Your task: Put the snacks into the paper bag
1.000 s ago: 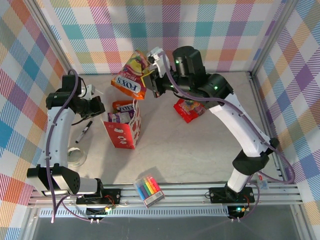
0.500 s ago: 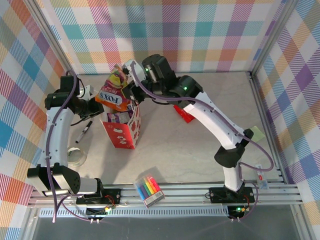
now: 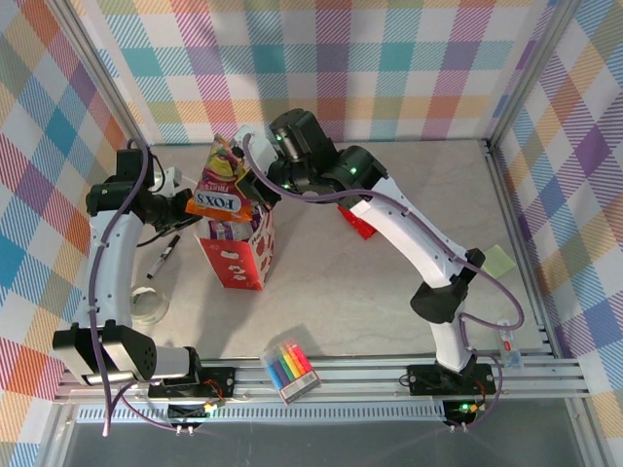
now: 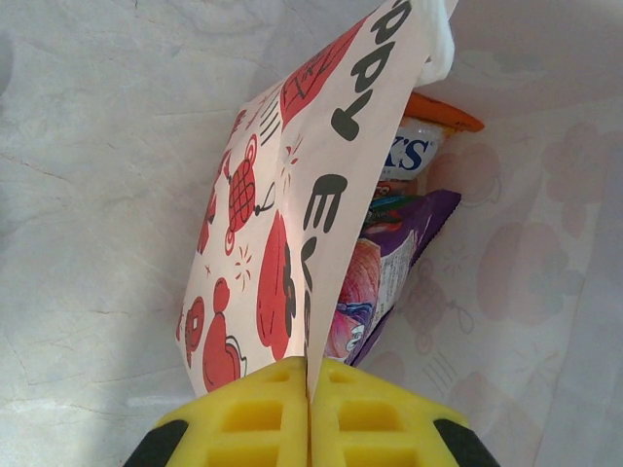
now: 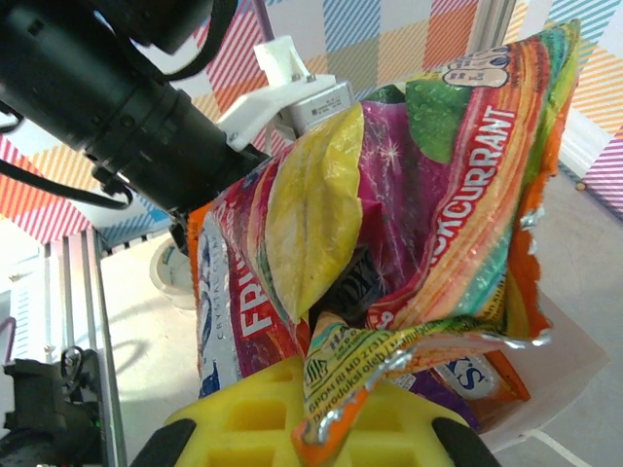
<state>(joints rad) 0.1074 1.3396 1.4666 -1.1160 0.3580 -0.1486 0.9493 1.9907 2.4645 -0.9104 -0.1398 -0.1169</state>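
Red packet [image 3: 356, 224] mostly hidden behind R arm [image 3: 409, 233]. R gripper [image 5: 310, 389] clamps orange FOX'S packet [image 3: 218, 191] over paper bag [image 3: 237, 261] mouth; purple packet [image 4: 421, 219] inside. L gripper [image 4: 309, 375] pinches bag wall. Orange packet lower vs 0.5 s ago.

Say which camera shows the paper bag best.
The top camera: the paper bag stands there almost whole. The left wrist view gives one wall, pinched by the left gripper; in the right wrist view a packet hides most of it.

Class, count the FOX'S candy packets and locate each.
4: an orange packet in the right gripper above the paper bag, a purple packet and an orange-edged one inside it, a red packet behind the right arm. Others may hide inside.
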